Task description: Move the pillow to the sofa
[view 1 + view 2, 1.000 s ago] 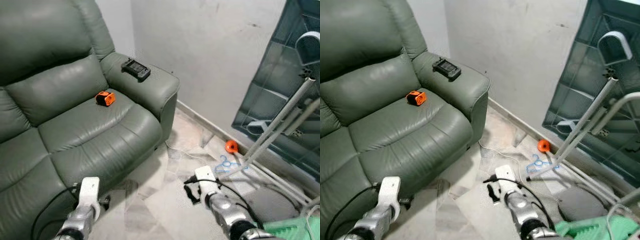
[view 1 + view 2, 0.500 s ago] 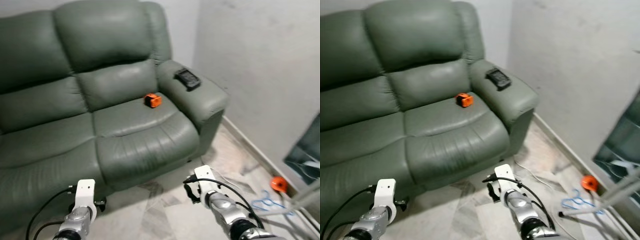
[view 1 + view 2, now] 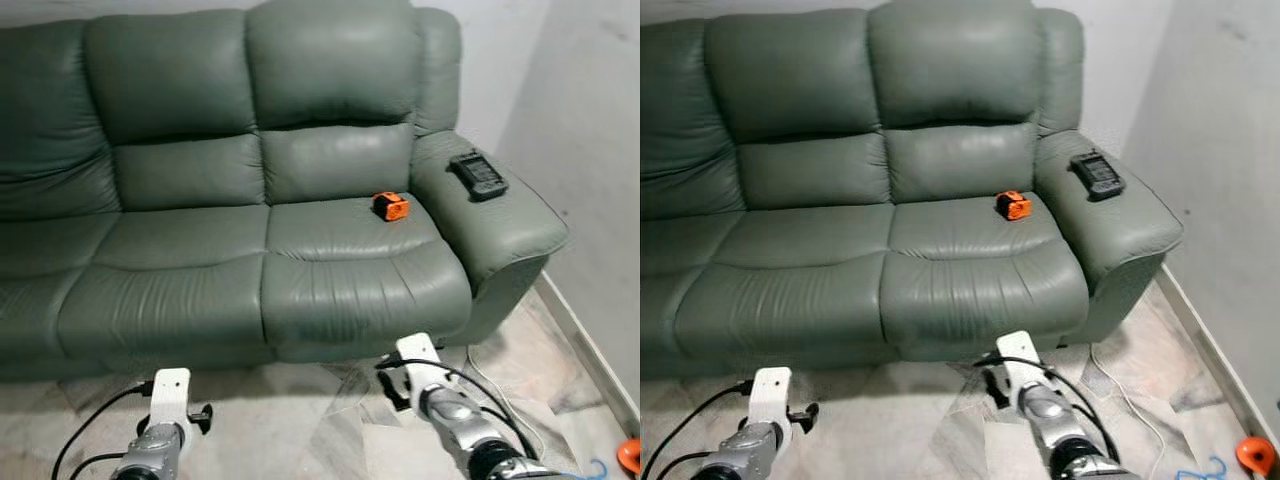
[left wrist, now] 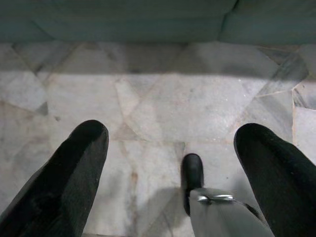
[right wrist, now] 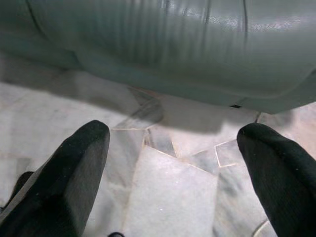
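A grey-green leather sofa point(image 3: 250, 230) with three seats stands ahead against the wall. A small orange object point(image 3: 391, 206) lies on its right seat cushion, and a black device point(image 3: 477, 174) rests on its right armrest. Both arms hang low in front of the sofa's base. The left gripper point(image 4: 180, 148) is open over the marble floor, with nothing between its fingers point(image 4: 74, 163). The right gripper point(image 5: 173, 148) is open too, facing the sofa's lower front edge point(image 5: 163, 49). I see no pillow.
The floor point(image 3: 300, 420) is pale marble tile. A white wall point(image 3: 590, 120) runs along the right, with a white cable point(image 3: 500, 385) on the floor beside the armrest. An orange ball point(image 3: 1252, 452) lies at the lower right corner.
The camera has swung left: the sofa now sits square and whole in view, while the metal frame at the right has left the picture and only a bit of the hanger still shows. The grippers hang as before.
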Robot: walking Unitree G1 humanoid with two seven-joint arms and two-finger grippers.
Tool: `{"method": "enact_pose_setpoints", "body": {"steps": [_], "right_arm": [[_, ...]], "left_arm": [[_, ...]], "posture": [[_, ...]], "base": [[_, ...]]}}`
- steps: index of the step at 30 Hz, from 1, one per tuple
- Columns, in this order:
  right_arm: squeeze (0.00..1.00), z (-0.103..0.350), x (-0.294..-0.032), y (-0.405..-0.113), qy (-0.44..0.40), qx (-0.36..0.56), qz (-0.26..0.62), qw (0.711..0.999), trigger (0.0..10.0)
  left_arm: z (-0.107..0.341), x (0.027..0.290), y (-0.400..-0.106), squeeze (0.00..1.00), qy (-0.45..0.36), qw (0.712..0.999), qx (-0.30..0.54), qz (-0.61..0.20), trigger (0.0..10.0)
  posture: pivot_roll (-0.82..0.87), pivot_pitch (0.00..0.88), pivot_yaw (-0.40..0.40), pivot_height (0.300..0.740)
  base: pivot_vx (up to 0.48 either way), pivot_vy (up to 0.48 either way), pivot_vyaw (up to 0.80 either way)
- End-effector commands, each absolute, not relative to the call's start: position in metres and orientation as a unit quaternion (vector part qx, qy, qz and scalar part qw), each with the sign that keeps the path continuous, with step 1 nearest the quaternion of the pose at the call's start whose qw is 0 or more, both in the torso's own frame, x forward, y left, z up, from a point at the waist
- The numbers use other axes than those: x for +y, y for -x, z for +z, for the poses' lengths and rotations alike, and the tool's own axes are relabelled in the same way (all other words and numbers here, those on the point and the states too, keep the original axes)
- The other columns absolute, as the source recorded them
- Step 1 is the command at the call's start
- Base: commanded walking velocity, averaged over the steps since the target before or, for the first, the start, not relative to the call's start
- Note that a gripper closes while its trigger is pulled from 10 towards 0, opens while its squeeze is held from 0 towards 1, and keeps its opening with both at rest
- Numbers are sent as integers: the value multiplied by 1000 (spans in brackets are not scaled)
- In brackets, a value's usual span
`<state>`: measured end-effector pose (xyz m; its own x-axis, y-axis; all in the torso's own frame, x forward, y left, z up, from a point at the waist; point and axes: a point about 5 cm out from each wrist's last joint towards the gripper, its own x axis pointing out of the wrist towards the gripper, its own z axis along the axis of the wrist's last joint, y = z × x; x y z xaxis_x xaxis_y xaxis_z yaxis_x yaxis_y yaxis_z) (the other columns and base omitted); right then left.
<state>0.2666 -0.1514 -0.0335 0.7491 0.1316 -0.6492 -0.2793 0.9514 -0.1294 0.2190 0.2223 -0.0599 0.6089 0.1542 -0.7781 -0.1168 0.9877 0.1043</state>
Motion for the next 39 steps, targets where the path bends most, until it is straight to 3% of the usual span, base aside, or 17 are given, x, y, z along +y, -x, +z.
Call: {"method": "enact_pose_setpoints", "body": {"steps": [1,13,39], "right_arm": [[0,-30,-145,-271,103,329,117,931,10000],[0,-30,-145,-270,103,329,119,931,10000],[0,-30,-144,-271,97,330,118,931,10000]], "left_arm": [[-58,227,-220,0,-29,896,436,82,10000],[-59,229,-218,0,-31,895,438,82,10000],[-60,229,-216,0,-36,893,441,80,10000]], "posture": [[-114,0,-2,740],[-111,0,-3,740],[-111,0,1,740]], "base": [[0,0,0],[0,243,0],[0,480,0]]}}
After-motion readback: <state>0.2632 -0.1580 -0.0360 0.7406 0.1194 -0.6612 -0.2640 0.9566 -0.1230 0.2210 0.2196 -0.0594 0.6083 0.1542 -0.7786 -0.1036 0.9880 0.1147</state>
